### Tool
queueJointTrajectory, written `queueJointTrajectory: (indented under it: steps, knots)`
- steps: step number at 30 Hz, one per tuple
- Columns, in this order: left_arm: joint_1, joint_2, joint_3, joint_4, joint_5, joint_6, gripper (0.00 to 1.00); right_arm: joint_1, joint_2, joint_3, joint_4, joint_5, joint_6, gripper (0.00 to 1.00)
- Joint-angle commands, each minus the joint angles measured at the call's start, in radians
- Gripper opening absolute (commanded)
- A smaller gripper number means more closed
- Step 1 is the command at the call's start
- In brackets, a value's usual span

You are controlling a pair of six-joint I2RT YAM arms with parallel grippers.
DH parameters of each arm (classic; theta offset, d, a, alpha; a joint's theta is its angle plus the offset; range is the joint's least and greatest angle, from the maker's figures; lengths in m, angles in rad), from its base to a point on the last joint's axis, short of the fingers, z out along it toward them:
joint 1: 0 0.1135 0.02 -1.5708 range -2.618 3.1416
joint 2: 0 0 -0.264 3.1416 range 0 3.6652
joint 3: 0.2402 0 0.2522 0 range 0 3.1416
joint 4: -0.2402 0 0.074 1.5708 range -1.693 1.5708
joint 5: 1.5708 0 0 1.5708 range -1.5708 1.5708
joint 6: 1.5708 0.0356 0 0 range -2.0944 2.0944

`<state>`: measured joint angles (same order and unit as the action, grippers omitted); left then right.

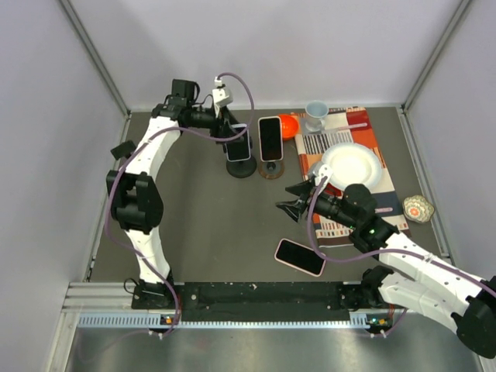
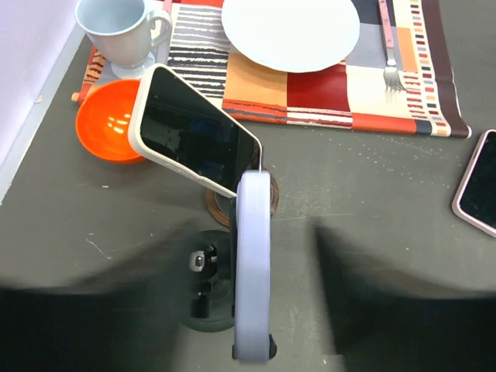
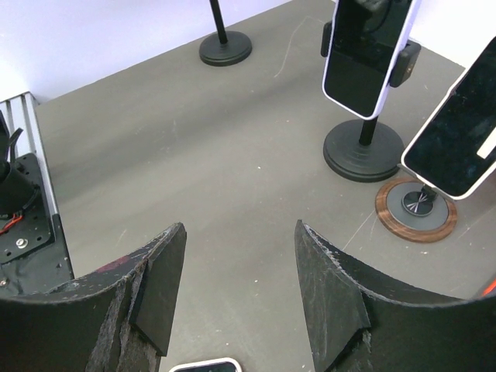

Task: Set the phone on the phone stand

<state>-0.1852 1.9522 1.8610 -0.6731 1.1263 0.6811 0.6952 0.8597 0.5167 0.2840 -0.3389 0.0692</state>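
A lavender-cased phone (image 1: 238,142) stands upright in the clamp of a black stand (image 1: 241,167); the left wrist view shows it edge-on (image 2: 253,263). My left gripper (image 1: 230,130) is open, its blurred fingers either side of this phone (image 3: 363,54) with table showing in both gaps. A cream-cased phone (image 1: 270,138) leans on a copper-based stand (image 3: 415,209). A pink-cased phone (image 1: 300,256) lies flat on the table. My right gripper (image 3: 240,229) is open and empty, hovering just beyond it (image 3: 198,366).
A striped placemat (image 1: 364,124) at the back right holds a white plate (image 1: 350,165), a fork (image 2: 390,54) and a pale cup (image 1: 315,115). An orange bowl (image 1: 288,124) sits beside it. A small patterned dish (image 1: 418,208) lies far right. Another black stand base (image 3: 225,48) stands farther off.
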Motion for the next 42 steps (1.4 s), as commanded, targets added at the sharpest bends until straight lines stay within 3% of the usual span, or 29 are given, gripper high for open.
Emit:
queueJointTrajectory:
  steps: [1, 2, 11, 16, 20, 21, 24, 25, 28, 36, 37, 40, 42]
  knots:
    - [-0.011, -0.104, -0.063, 0.136, -0.068, -0.081, 0.87, -0.011, -0.011, -0.012, 0.052, -0.025, -0.005, 0.58]
    - [-0.010, -0.125, -0.068, 0.165, -0.074, -0.095, 0.98, -0.011, -0.019, -0.014, 0.052, -0.025, -0.005, 0.58]
    - [-0.007, -0.284, -0.140, 0.303, -0.129, -0.230, 0.98, -0.011, -0.047, -0.027, 0.052, -0.031, 0.001, 0.58]
    - [-0.007, -0.491, -0.327, 0.484, -0.219, -0.440, 0.98, -0.013, -0.064, -0.030, 0.035, -0.012, 0.009, 0.59]
    - [-0.005, -0.669, -0.482, 0.529, -0.532, -0.659, 0.98, -0.013, -0.067, -0.029, 0.032, 0.018, 0.024, 0.59]
    - [-0.007, -0.705, -0.534, 0.521, -0.691, -0.679, 0.98, -0.013, -0.068, -0.027, 0.026, 0.024, 0.029, 0.59]
    - [-0.005, -0.820, -0.609, 0.456, -0.981, -0.768, 0.98, -0.011, -0.090, -0.035, 0.026, 0.046, 0.044, 0.59]
    - [-0.007, -0.857, -0.615, 0.388, -1.230, -0.799, 0.99, -0.011, -0.096, -0.046, 0.032, 0.047, 0.049, 0.59]
    - [0.009, -0.892, -0.634, 0.272, -1.518, -0.873, 0.98, -0.011, -0.111, -0.046, 0.026, 0.051, 0.050, 0.59]
    - [0.228, -0.779, -0.646, 0.161, -1.708, -0.948, 0.98, -0.011, -0.131, -0.043, 0.012, 0.052, 0.047, 0.60]
    - [0.252, -0.770, -0.649, 0.173, -1.740, -0.951, 0.86, -0.013, -0.134, -0.043, 0.011, 0.052, 0.047, 0.60]
    - [0.297, -0.734, -0.669, 0.219, -1.723, -0.991, 0.70, -0.011, -0.143, -0.043, 0.007, 0.048, 0.049, 0.60]
    - [0.308, -0.713, -0.697, 0.259, -1.711, -0.986, 0.67, -0.011, -0.152, -0.044, 0.007, 0.047, 0.049, 0.60]
